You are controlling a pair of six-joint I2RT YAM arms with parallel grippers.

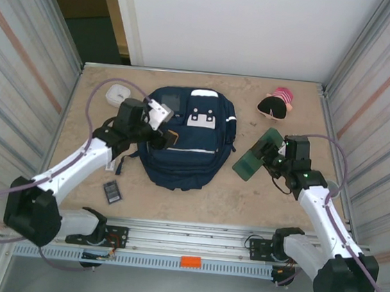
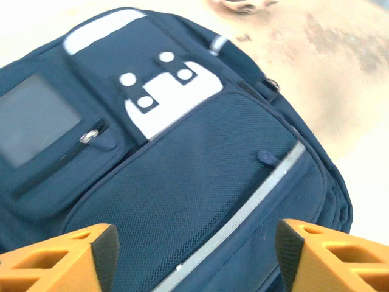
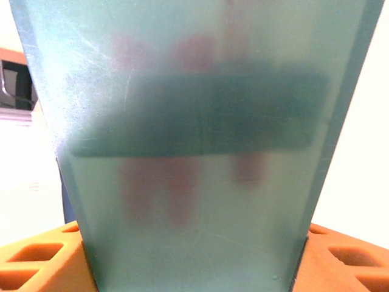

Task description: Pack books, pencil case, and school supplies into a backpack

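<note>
- At the right of the table (image 1: 245, 200), the green pencil case is lifted off the surface, held across its width by the right gripper (image 1: 274, 159). One end points down toward the backpack.
- In the right wrist view the green pencil case stands between the orange fingers (image 3: 36, 261), which are closed against its two long sides.
- The case is thin, light and fairly stiff with a smooth surface, so it would likely slip or swing if held by a corner. A grip across its width, as it has now, suits it.
- The backpack (image 1: 186, 167) lies flat in the middle of the table, front panel up, just left of the pencil case and not touching it.
- Its fabric is soft and will sag, so one arm would need to hold an opening apart. A zip pull (image 2: 267, 158) sits on the mesh panel, and the main compartment looks zipped, though the angle is poor.
- The left gripper (image 1: 167, 136) hovers over the backpack's left side. In its wrist view the left gripper (image 2: 194, 258) has its fingers (image 2: 61, 258) spread wide and holds nothing above the backpack (image 2: 182, 182).
- The black rectangle (image 1: 112, 191) lies near the front edge, left of the backpack.
- A small white object (image 1: 119, 93) sits at the far left and a pink and black item (image 1: 276, 104) at the far right.
</note>
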